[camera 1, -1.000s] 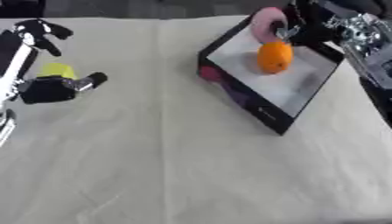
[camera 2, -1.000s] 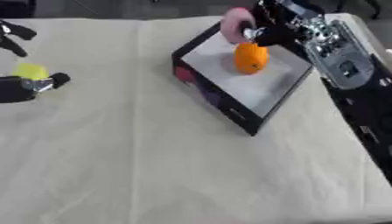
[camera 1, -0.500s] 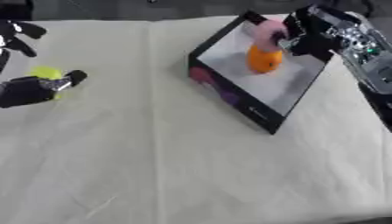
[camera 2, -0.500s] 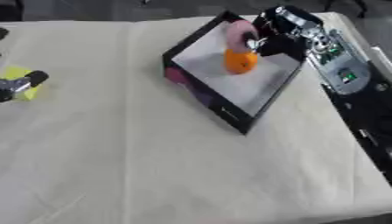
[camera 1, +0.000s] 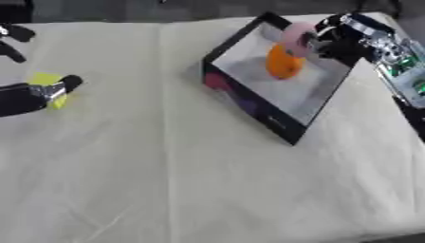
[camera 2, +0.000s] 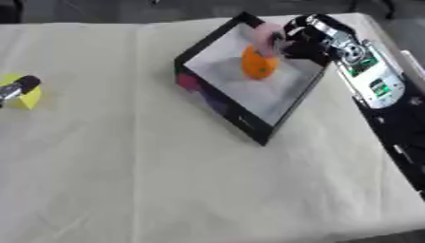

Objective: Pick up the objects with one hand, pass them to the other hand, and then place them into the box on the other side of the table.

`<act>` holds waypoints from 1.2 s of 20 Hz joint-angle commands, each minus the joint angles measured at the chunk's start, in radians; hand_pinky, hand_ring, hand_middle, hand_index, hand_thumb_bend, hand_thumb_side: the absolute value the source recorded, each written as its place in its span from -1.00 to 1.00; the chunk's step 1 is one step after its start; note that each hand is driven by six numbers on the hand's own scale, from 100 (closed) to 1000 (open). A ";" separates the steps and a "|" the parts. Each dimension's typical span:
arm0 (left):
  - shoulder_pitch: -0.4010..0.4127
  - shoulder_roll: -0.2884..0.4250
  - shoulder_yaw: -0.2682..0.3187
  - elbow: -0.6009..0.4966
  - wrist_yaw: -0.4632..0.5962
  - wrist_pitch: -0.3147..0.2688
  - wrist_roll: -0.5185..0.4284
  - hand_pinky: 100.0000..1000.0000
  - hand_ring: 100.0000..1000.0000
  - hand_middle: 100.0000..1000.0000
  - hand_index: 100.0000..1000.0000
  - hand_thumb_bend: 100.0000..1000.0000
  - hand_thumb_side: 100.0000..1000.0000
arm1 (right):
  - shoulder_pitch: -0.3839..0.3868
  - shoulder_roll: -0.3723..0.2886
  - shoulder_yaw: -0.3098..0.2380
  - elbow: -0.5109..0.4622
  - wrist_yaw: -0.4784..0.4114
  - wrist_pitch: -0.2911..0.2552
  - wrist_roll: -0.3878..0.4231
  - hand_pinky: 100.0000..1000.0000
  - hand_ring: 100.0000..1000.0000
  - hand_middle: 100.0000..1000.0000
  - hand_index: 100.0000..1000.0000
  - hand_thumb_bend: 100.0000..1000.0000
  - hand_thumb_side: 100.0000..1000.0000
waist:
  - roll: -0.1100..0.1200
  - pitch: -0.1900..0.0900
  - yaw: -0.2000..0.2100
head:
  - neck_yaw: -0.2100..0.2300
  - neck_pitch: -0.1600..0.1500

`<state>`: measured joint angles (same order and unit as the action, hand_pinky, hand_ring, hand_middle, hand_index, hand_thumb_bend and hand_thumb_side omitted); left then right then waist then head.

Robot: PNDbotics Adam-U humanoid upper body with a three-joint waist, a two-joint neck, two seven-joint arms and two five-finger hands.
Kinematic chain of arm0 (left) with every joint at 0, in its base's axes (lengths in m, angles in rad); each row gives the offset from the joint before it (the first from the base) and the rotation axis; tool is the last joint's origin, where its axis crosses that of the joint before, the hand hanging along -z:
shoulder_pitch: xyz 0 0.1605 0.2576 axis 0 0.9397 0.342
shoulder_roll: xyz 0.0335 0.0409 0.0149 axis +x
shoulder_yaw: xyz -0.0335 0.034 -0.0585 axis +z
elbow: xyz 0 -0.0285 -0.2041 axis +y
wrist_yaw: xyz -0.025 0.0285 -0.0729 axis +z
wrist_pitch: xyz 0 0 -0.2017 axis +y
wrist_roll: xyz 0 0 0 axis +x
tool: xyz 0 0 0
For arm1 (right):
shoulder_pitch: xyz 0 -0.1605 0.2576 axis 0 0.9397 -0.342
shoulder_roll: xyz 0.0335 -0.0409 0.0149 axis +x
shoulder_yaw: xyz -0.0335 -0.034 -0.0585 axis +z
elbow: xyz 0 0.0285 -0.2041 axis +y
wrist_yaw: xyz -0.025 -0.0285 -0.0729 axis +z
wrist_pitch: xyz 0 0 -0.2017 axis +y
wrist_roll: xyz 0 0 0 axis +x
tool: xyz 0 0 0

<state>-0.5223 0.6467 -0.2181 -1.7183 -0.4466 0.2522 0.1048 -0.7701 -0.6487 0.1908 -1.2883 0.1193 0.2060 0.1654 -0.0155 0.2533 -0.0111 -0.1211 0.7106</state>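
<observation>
The right hand (camera 2: 305, 42) sits at the upper right of the frame, over the far corner of the box (camera 2: 217, 107); its fingers curl round a pink object (camera 2: 267, 36), which hangs just above the box's pale floor, so the hand is grasping and has not let go. Just beside the pink object, toward the middle of the box, an orange object (camera 1: 283, 62) rests inside; I cannot tell whether the 2 touch. The box is black-walled and lies askew on the cream tablecloth (camera 1: 207, 180), its near corner pointing toward the lower centre of the frame.

At the far left edge the left hand (camera 1: 25, 97) is raised well above the cloth; a yellow object (camera 1: 46, 80) sits against its fingertip end, partly hidden; whether the fingers close on it I cannot tell.

As a judgement, the step in hand is the last of 1 cycle: placing the passed object into the box. The next move calls for the right hand to uncurl its fingers so the pink object drops clear of the orange one and inside the walls, then to lift out without catching the box's rim; the yellow object at the left looks to be the next thing to pick up.
</observation>
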 commanded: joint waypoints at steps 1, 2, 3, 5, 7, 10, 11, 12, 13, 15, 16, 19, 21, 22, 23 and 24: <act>-0.007 0.036 0.017 -0.013 0.003 0.000 0.007 0.43 0.01 0.27 0.49 0.37 -0.20 | -0.010 -0.041 -0.017 -0.019 -0.002 0.002 -0.014 0.76 0.60 0.74 0.66 -1.00 -0.17 | 0.015 -0.036 0.001 | 0.006 -0.008; -0.006 0.036 0.017 -0.012 0.003 0.000 0.007 0.43 0.01 0.27 0.49 0.37 -0.19 | -0.009 -0.041 -0.018 -0.020 -0.005 0.002 -0.017 0.77 0.61 0.74 0.66 -1.00 -0.16 | 0.015 -0.036 0.001 | 0.006 -0.008; -0.006 0.036 0.017 -0.012 0.003 0.000 0.008 0.43 0.01 0.27 0.49 0.37 -0.19 | -0.008 -0.041 -0.019 -0.020 -0.009 0.002 -0.019 0.77 0.62 0.75 0.67 -1.00 -0.14 | 0.015 -0.036 0.001 | 0.007 -0.008; -0.004 0.037 0.018 -0.012 0.003 0.000 0.009 0.44 0.01 0.27 0.49 0.37 -0.19 | -0.006 -0.043 -0.020 -0.023 -0.015 0.000 -0.025 0.77 0.62 0.76 0.68 -1.00 -0.16 | 0.015 -0.036 0.001 | 0.008 -0.008; -0.004 0.038 0.020 -0.012 0.003 0.001 0.010 0.44 0.01 0.27 0.49 0.37 -0.19 | -0.004 -0.045 -0.022 -0.026 -0.021 -0.006 -0.026 0.78 0.63 0.77 0.70 -1.00 -0.21 | 0.015 -0.036 0.002 | 0.010 -0.007; -0.001 0.041 0.023 -0.012 0.002 0.003 0.013 0.44 0.01 0.27 0.49 0.37 -0.19 | -0.002 -0.045 -0.025 -0.028 -0.041 -0.013 -0.029 0.77 0.63 0.77 0.72 -1.00 -0.17 | 0.015 -0.036 0.002 | 0.015 -0.006; 0.000 0.042 0.025 -0.011 0.002 0.003 0.015 0.44 0.01 0.27 0.49 0.37 -0.19 | -0.002 -0.045 -0.026 -0.030 -0.050 -0.017 -0.029 0.78 0.63 0.77 0.72 -1.00 -0.14 | 0.016 -0.036 0.003 | 0.018 -0.006; 0.000 0.043 0.026 -0.010 0.002 0.004 0.015 0.44 0.02 0.27 0.49 0.37 -0.19 | -0.002 -0.046 -0.027 -0.032 -0.061 -0.021 -0.029 0.78 0.63 0.77 0.73 -1.00 -0.15 | 0.016 -0.036 0.003 | 0.021 -0.005; 0.001 0.045 0.029 -0.009 0.002 0.005 0.016 0.44 0.02 0.27 0.49 0.37 -0.19 | -0.002 -0.045 -0.028 -0.035 -0.073 -0.026 -0.030 0.78 0.63 0.77 0.74 -1.00 -0.19 | 0.016 -0.036 0.003 | 0.027 -0.005; 0.000 0.049 0.042 -0.003 0.000 0.011 0.023 0.44 0.00 0.26 0.49 0.37 -0.19 | -0.003 -0.045 -0.029 -0.038 -0.103 -0.036 -0.030 0.77 0.62 0.77 0.75 -1.00 -0.16 | 0.016 -0.036 0.004 | 0.044 -0.002; -0.001 0.051 0.053 0.003 0.004 0.017 0.029 0.44 0.00 0.26 0.49 0.37 -0.18 | -0.003 -0.046 -0.029 -0.040 -0.119 -0.040 -0.030 0.77 0.62 0.76 0.75 -1.00 -0.16 | 0.017 -0.036 0.005 | 0.054 -0.001; -0.013 0.072 0.085 0.040 0.029 0.041 0.033 0.45 0.02 0.27 0.51 0.37 -0.18 | -0.003 -0.049 -0.032 -0.053 -0.136 -0.044 -0.039 0.76 0.60 0.75 0.72 -1.00 -0.30 | 0.020 -0.037 0.008 | 0.090 0.002; -0.025 0.100 0.098 0.066 0.036 0.051 0.026 0.46 0.05 0.29 0.54 0.37 -0.18 | -0.003 -0.049 -0.036 -0.066 -0.138 -0.043 -0.048 0.75 0.59 0.73 0.71 -1.00 -0.29 | 0.022 -0.037 0.009 | 0.110 0.003; -0.032 0.114 0.102 0.079 0.037 0.053 0.015 0.47 0.06 0.30 0.55 0.37 -0.18 | -0.004 -0.049 -0.038 -0.072 -0.142 -0.041 -0.055 0.75 0.58 0.72 0.70 -1.00 -0.27 | 0.023 -0.037 0.009 | 0.120 0.003; -0.040 0.132 0.102 0.093 0.038 0.054 -0.003 0.48 0.08 0.31 0.57 0.38 -0.18 | -0.005 -0.048 -0.040 -0.079 -0.148 -0.039 -0.062 0.75 0.58 0.72 0.69 -1.00 -0.26 | 0.024 -0.037 0.009 | 0.130 0.003; -0.049 0.147 0.102 0.107 0.039 0.051 -0.026 0.48 0.09 0.31 0.57 0.38 -0.19 | -0.006 -0.048 -0.041 -0.085 -0.154 -0.037 -0.068 0.75 0.57 0.71 0.68 -1.00 -0.25 | 0.025 -0.037 0.010 | 0.139 0.003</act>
<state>-0.5535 0.7407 -0.1342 -1.6161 -0.4138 0.3013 0.0935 -0.7574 -0.6578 0.1659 -1.3473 -0.0243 0.1689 0.1072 -0.0038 0.2533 -0.0025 0.0055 0.7122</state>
